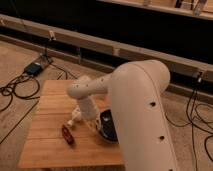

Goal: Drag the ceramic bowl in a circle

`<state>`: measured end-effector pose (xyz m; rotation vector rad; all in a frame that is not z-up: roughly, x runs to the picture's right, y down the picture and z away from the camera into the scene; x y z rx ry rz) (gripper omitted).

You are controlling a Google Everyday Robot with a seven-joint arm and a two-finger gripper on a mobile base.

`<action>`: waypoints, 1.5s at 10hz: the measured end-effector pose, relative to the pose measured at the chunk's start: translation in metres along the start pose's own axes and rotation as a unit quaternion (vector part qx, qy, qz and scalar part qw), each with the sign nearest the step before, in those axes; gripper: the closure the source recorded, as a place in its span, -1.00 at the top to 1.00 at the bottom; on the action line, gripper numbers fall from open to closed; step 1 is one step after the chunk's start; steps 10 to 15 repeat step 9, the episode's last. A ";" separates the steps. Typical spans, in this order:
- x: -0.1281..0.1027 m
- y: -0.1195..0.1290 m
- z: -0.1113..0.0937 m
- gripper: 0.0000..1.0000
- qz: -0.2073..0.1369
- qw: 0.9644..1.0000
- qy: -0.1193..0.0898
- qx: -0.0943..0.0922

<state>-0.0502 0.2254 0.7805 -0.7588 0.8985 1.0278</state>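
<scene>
Your arm (142,107) fills the right half of the view, one white limb bending down from the near right to the table. Its big upper shell hides the right part of the tabletop.

One wooden table (50,142), slatted, sits left of centre on a pale floor. Its long side runs left to right.

One bowl (108,127), dark and glossy, lies on the table's right part, toward the near edge. You see only its left portion; the arm covers the rest. It is round, so no long axis to note. It sits mouth up, with the opening tipped slightly toward the camera.

Gripper (96,122): at the end of the white wrist, down at the bowl's left rim, touching or just beside it. Cannot tell whether its fingers are spread or closed, or whether they grip the rim.

One pale bottle (76,116) lies on its side just left of the wrist, its long axis running near-left to far-right.

One small reddish object (67,134) lies near and left of the bottle, apart from the bowl. What it is you cannot tell.

One blue box (34,68) sits on the floor far left, with black cables (17,90) looping around it.
</scene>
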 end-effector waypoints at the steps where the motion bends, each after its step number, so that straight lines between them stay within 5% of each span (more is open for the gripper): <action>1: 0.000 -0.001 0.001 0.32 0.001 1.000 -0.003 0.006; 3: 0.000 -0.001 0.002 0.59 0.004 1.000 -0.011 0.018; 6: -0.009 0.000 0.002 0.60 0.011 0.999 -0.028 0.015; 9: -0.017 0.000 -0.007 0.60 0.024 0.999 -0.046 -0.017; 15: -0.017 0.000 -0.007 0.60 0.024 0.999 -0.046 -0.017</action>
